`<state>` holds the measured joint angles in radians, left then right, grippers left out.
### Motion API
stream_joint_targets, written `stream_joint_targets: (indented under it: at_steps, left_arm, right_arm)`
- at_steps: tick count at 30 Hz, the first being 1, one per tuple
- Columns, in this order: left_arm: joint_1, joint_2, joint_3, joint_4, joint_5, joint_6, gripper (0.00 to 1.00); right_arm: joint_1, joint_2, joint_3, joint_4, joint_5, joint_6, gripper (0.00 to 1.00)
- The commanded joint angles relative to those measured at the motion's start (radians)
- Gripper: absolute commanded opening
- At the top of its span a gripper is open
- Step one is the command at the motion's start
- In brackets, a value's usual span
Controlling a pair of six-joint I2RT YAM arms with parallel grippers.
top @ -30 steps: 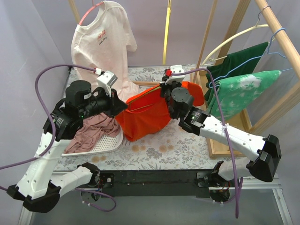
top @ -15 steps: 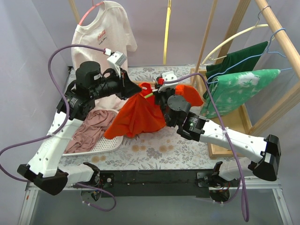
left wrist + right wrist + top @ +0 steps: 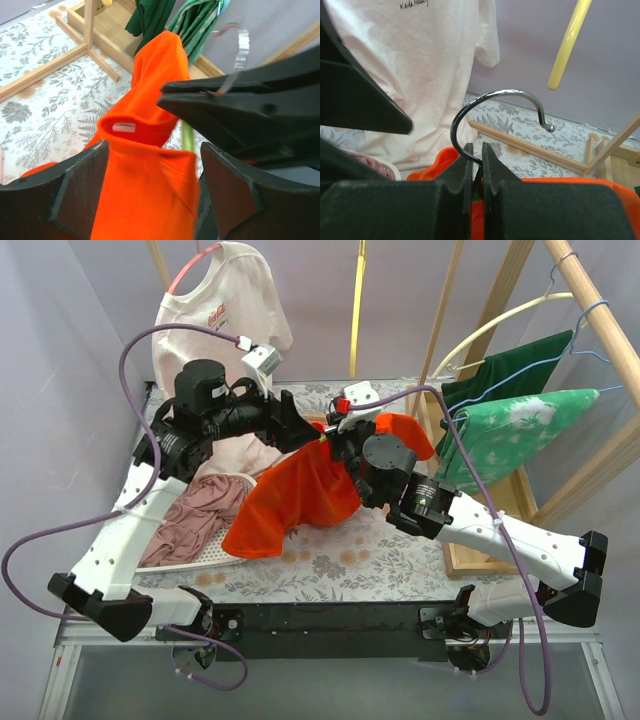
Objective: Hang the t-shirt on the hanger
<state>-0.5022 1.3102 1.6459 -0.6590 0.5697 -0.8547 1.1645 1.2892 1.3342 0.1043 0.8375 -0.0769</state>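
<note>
Two grippers have drawn closer mid-table: right gripper clamps thin lime-green plastic hanger at its top; left gripper, fingers spread, straddles plain orange-red cloth t-shirt hanging between them. Threading looks unfinished.

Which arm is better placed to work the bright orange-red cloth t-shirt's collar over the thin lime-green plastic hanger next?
Probably left. The left gripper is open right at the collar of the orange-red t-shirt, while the right gripper is shut on the lime-green hanger at its hook, steadying it.
</note>
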Motion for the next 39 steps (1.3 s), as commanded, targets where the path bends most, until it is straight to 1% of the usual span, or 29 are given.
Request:
stream_joint_targets:
  at_steps: [1, 3, 5, 7, 8, 11, 13, 15, 21, 23, 25, 26, 27, 28, 32, 33, 36, 39]
  left_arm:
    - [-0.007, -0.161, 0.000, -0.063, -0.097, 0.060, 0.76]
    - [-0.007, -0.186, -0.020, -0.120, -0.120, 0.091, 0.77]
    - [-0.007, -0.235, -0.056, -0.169, -0.172, 0.109, 0.77]
    - [-0.007, -0.271, -0.087, -0.200, -0.175, 0.126, 0.76]
    - [-0.007, -0.305, -0.118, -0.229, -0.180, 0.134, 0.74]
    - [-0.007, -0.336, -0.168, -0.251, -0.166, 0.148, 0.70]
    - [-0.007, -0.324, -0.196, -0.257, -0.142, 0.149, 0.63]
    - [-0.007, -0.287, -0.198, -0.269, -0.111, 0.157, 0.59]
    - [-0.007, -0.195, -0.172, -0.268, -0.111, 0.166, 0.54]
    - [-0.009, -0.180, -0.175, -0.260, -0.113, 0.164, 0.51]
    - [-0.010, -0.169, -0.187, -0.251, -0.119, 0.161, 0.42]
    - [-0.010, -0.170, -0.208, -0.239, -0.125, 0.160, 0.32]
    - [-0.010, -0.170, -0.222, -0.229, -0.123, 0.160, 0.27]
    - [-0.012, -0.175, -0.233, -0.222, -0.123, 0.158, 0.25]
    - [-0.032, -0.184, -0.291, -0.159, -0.125, 0.152, 0.27]
    - [-0.035, -0.187, -0.305, -0.150, -0.132, 0.151, 0.26]
    - [-0.035, -0.201, -0.333, -0.111, -0.123, 0.155, 0.26]
    - [-0.038, -0.210, -0.360, -0.071, -0.114, 0.148, 0.31]
  right_arm:
    - [-0.025, -0.001, 0.054, -0.038, -0.024, 0.038, 0.01]
    - [-0.034, -0.002, 0.054, -0.060, -0.046, 0.057, 0.01]
    - [-0.051, -0.005, 0.057, -0.087, -0.090, 0.092, 0.01]
    - [-0.068, -0.001, 0.077, -0.133, -0.113, 0.109, 0.01]
    - [-0.071, 0.001, 0.082, -0.141, -0.120, 0.109, 0.01]
    - [-0.075, 0.005, 0.105, -0.167, -0.153, 0.114, 0.01]
    - [-0.074, 0.009, 0.114, -0.169, -0.179, 0.115, 0.01]
    - [-0.074, 0.019, 0.123, -0.183, -0.181, 0.115, 0.01]
    - [-0.074, 0.029, 0.119, -0.203, -0.204, 0.127, 0.01]
    - [-0.074, 0.028, 0.117, -0.204, -0.209, 0.126, 0.01]
    - [-0.077, 0.030, 0.118, -0.215, -0.212, 0.121, 0.01]
    - [-0.077, 0.025, 0.117, -0.215, -0.213, 0.120, 0.01]
    - [-0.078, 0.024, 0.114, -0.215, -0.218, 0.120, 0.01]
    - [-0.083, 0.022, 0.114, -0.215, -0.227, 0.120, 0.01]
    - [-0.088, 0.019, 0.120, -0.218, -0.256, 0.126, 0.01]
    - [-0.088, 0.019, 0.123, -0.219, -0.261, 0.129, 0.01]
    - [-0.089, 0.019, 0.122, -0.221, -0.282, 0.131, 0.01]
    - [-0.091, 0.018, 0.118, -0.221, -0.307, 0.144, 0.01]
